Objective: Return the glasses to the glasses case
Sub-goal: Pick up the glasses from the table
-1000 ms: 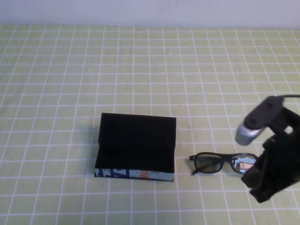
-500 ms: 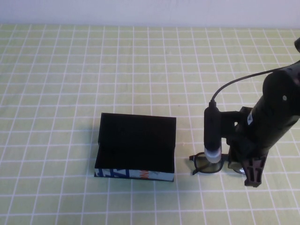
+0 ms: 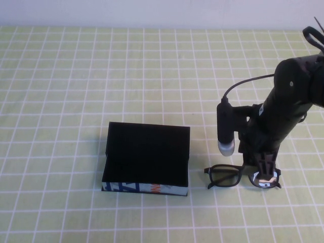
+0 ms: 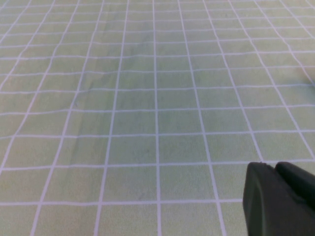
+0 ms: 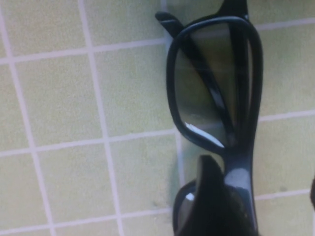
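Right gripper (image 3: 265,174) is hanging wide, holding nothing, over the glasses (image 3: 242,176): you are handling a light, slippery, scratch-prone frame, so pinch the bridge, while the left gripper (image 4: 280,202), shut and empty, is hovering elsewhere over the cloth.

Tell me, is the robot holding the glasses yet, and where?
Not yet. The right gripper is open, down over one lens of the glasses on the table. The left gripper holds nothing.

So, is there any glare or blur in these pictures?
High view: sharp and evenly lit; the right pincer is low over the glasses, whose right lens reflects a bright spot. Right wrist view: soft close up; a pale streak of glare on the lens. Left wrist view: only cloth and the left pincer's dark tip.
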`<state>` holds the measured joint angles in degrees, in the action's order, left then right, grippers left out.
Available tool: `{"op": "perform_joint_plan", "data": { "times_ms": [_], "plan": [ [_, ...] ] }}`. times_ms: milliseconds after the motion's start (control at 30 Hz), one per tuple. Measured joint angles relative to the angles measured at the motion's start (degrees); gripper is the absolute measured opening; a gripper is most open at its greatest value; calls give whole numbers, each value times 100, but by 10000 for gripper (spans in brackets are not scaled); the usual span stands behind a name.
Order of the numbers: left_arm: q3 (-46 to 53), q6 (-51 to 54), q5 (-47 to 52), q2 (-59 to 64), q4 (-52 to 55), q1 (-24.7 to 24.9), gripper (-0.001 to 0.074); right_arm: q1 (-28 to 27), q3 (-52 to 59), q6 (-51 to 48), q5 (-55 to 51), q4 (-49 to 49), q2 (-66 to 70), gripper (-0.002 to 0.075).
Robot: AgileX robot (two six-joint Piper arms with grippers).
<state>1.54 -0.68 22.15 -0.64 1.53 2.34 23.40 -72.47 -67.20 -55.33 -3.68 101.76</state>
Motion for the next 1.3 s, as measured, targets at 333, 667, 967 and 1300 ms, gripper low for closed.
{"op": "perform_joint_plan", "data": {
  "times_ms": [333, 667, 967, 1300],
  "plan": [
    [0, 0, 0, 0, 0, 0, -2, -78, -317, -224, -190, -105, 491, 371],
    [0, 0, 0, 0, 0, 0, -2, -115, -330, -267, -213, -60, 629, 372],
    [0, 0, 0, 0, 0, 0, -2, -115, -368, -267, -213, 1, 826, 371],
    [0, 0, 0, 0, 0, 0, -2, -115, -424, -101, -426, 1, 877, 347]
  ]
}}
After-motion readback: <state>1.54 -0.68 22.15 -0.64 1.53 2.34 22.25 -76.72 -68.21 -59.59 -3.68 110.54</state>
